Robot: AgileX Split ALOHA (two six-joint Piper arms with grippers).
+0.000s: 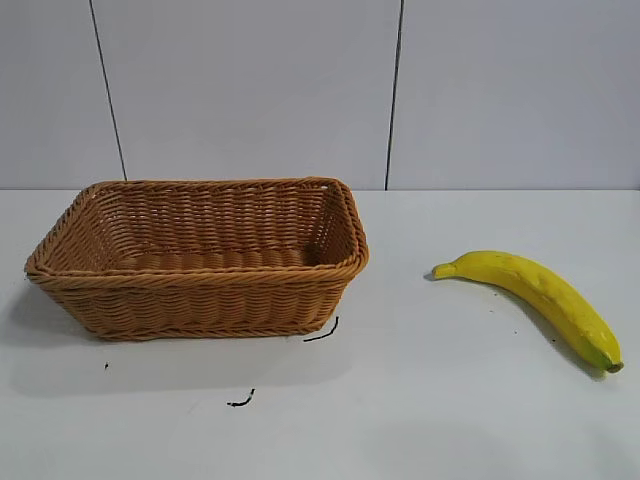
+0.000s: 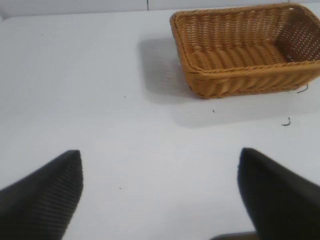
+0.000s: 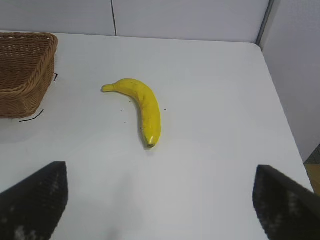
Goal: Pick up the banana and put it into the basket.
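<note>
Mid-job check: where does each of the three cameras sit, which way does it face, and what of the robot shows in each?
Exterior view: low, facing across the white table at the tan woven wicker basket and the curved yellow banana; no robot parts.
Left wrist view: over bare table, facing the basket; open left gripper in the foreground.
Right wrist view: facing the banana; open right gripper in the foreground.
Shared: the basket appears in all three views; the banana only in the exterior and right wrist views.

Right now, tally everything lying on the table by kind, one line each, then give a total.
Banana: 1, yellow, lying on the white table to the right of the basket in the outside view.
Basket: 1, brown wicker, with nothing inside.
Total: 2 things.
</note>
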